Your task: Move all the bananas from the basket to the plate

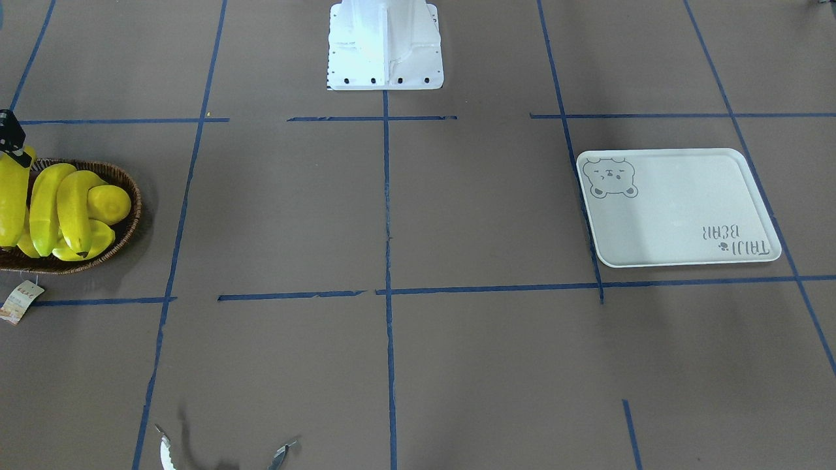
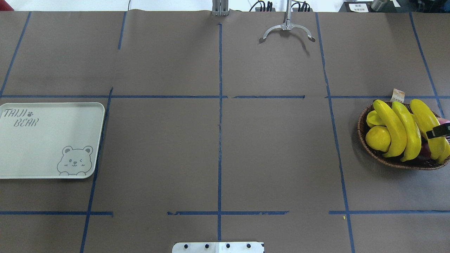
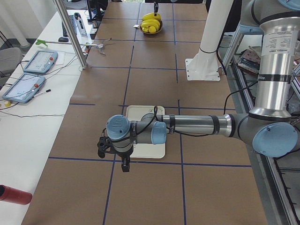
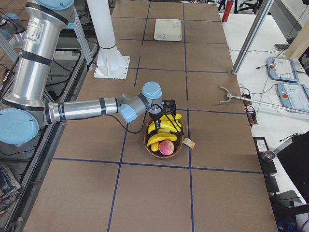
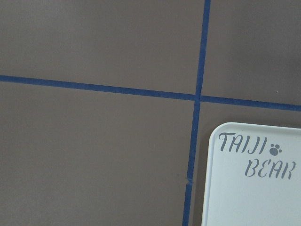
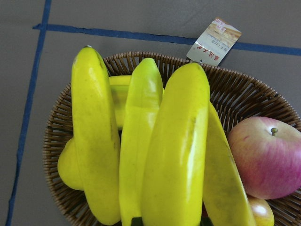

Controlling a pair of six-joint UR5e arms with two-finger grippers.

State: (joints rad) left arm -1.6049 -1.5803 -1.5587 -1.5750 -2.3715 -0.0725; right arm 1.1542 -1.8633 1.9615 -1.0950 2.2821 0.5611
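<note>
1. directly above the basket (image 2: 365, 149): right gripper (image 4: 166, 115), fingers down either side of the raised banana (image 6: 176, 150); looks pinched shut on it, with only the finger ends visible at the bottom edge of the wrist view.
2. long axis of that banana: across the basket's short width, from the robot's side of the basket toward the side with the paper tag (image 6: 214, 41); seems to sit higher than its neighbours.
3. by judgement, calls for a straight lift clear of the basket's rim before any sideways travel, with the other bananas (image 2: 395, 128) packed alongside and roughly parallel.
4. far from the basket, at the opposite end of the table on the robot's left: the plate (image 2: 42, 147), bare, no banana on it yet.
5. equally far from the basket, above the plate's edge: left gripper (image 3: 125, 168); cannot tell whether open or closed, fingers absent from its own wrist view.
6. nearer the basket by a long way: right gripper; hence, as a judgement, a long carry across the table or a hand-over partway.
7. counted inside the basket: four bananas, one lemon (image 2: 378, 138), one apple (image 6: 265, 155), one smaller fruit (image 6: 261, 212) partly hidden under the apple, one yellow-green fruit (image 2: 373, 119) behind the lemon.
8. counted otherwise: one basket, one plate, one paper tag just outside the basket's far rim.
</note>
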